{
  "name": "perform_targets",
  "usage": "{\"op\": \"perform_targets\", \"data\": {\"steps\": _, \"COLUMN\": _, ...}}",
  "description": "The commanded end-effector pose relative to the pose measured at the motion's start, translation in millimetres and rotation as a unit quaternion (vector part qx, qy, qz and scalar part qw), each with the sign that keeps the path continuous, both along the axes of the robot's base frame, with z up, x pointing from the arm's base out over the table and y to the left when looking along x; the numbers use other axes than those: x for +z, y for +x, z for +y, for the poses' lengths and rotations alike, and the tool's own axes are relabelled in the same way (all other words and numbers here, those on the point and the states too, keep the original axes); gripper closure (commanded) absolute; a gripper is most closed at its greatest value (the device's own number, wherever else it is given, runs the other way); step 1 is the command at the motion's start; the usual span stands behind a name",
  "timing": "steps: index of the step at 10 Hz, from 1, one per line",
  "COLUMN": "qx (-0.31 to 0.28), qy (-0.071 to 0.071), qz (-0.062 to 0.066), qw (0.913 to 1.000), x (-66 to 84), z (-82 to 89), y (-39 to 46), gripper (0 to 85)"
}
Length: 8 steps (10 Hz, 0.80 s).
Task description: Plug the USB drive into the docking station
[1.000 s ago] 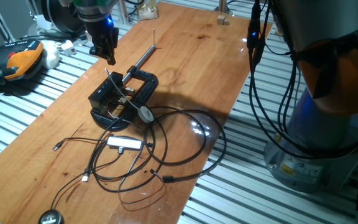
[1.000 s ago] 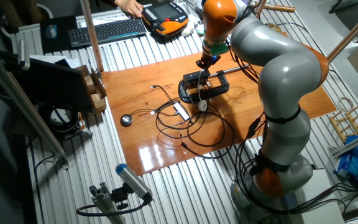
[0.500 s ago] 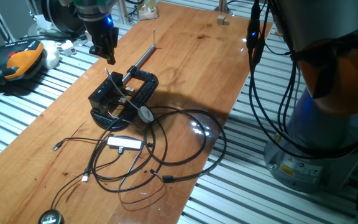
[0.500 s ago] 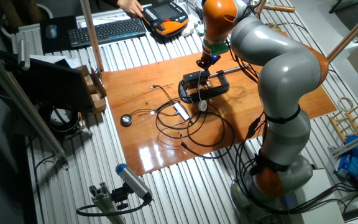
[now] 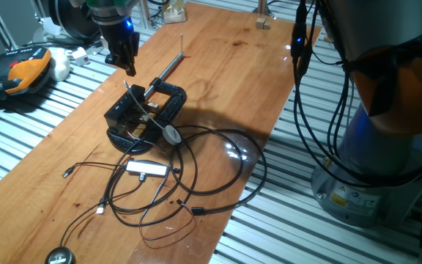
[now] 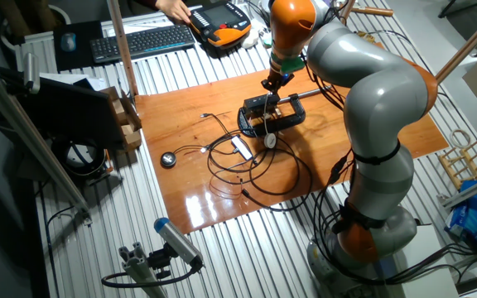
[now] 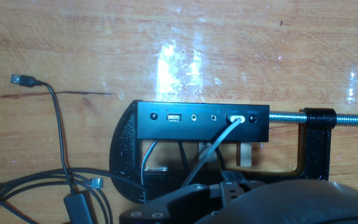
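Dock (image 5: 127, 116) sits mid-desk, held in the black C-clamp (image 5: 168, 99), w/ the clamp's rod (image 5: 168, 67) pointing to the far edge. Hand view looks at the dock's port face (image 7: 202, 119): one free USB port (image 7: 174, 117) left of centre, and a white cable (image 7: 219, 140) already plugged in to the right of it.

Claw (image 5: 129, 67) hangs above and behind the dock, apart from it, not touching. Fingers look close together in both fixed views, but they're too small and dark to read. Can't tell if they're fully closed or if the USB drive is pinched between them. Drive itself not clearly visible in any view; hand view only shows dark claw parts along the bottom edge.

Change: vs 1 s ago the claw tip has stayed put. Since 0.5 s ago basically no motion. Dock, clamp, cables and the silver adapter (image 5: 143, 168) on the desk (image 5: 218, 59) haven't shifted.

Meaning, as a judgement: prob. a pause or small re-aim before the approach, not insertion yet. Port still empty, so plugging step not done, task early. Next move likely needs the claw to come down and line up w/ the free port, staying clear of the white cable next to it. Risk: misalignment, or snagging the loose wires at the dock's front.
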<state>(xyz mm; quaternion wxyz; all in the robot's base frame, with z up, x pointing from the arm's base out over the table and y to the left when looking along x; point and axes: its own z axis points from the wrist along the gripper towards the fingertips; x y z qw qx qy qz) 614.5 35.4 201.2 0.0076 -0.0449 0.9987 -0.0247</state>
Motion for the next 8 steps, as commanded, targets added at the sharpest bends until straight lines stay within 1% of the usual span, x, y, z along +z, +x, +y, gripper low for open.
{"op": "perform_targets", "data": {"steps": 1, "qx": 0.0, "qy": 0.0, "qz": -0.001, "qw": 1.0, "x": 0.0, "z": -0.1, "y": 0.1, "gripper": 85.0}}
{"op": "perform_targets", "data": {"steps": 3, "qx": 0.001, "qy": 0.002, "qz": 0.001, "qw": 1.0, "x": 0.1, "z": 0.0, "y": -0.2, "gripper": 85.0}}
{"op": "perform_targets", "data": {"steps": 8, "qx": 0.0, "qy": -0.002, "qz": -0.002, "qw": 1.0, "x": -1.5, "z": 2.1, "y": 0.9, "gripper": 85.0}}
